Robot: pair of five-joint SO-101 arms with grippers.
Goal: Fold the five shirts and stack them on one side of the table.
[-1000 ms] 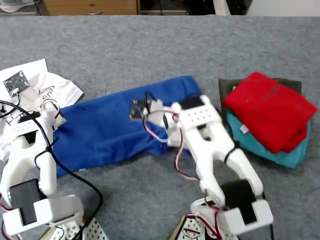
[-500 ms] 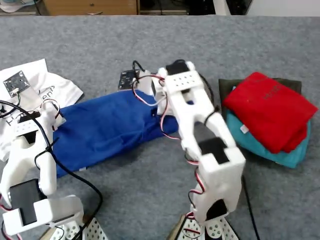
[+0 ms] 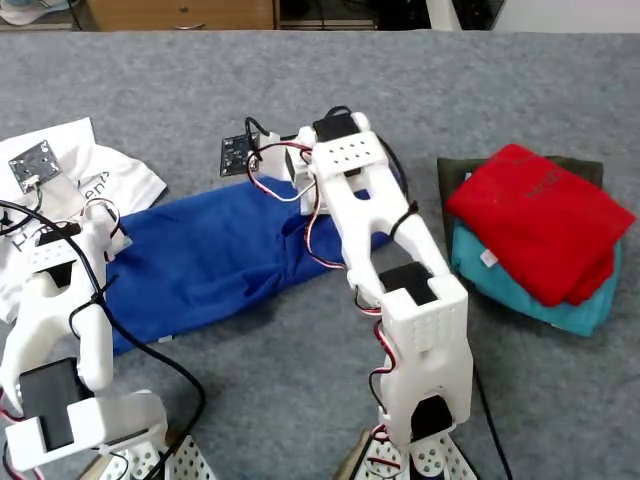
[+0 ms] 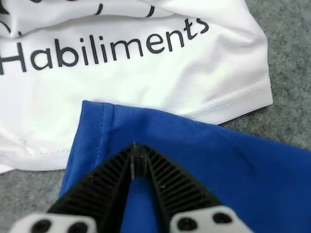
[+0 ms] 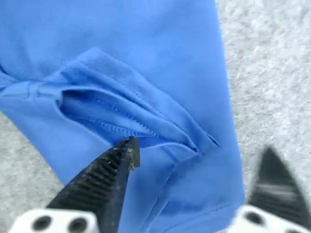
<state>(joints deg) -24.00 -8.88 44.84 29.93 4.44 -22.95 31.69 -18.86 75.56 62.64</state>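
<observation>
The blue shirt [image 3: 200, 265] is one plain solid colour, and the white shirt [image 3: 130, 175] has black lettering. Stack goes red shirt [image 3: 540, 220], teal shirt [image 3: 575, 305], dark olive cloth [image 3: 455, 172]. Worktop [image 3: 300, 90] is flecked grey.

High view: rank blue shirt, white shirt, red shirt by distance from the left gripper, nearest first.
1. blue shirt: its left end lies just under the left gripper.
2. white shirt: right beside the gripper, on the far left side.
3. red shirt: far across, on the right side.
</observation>
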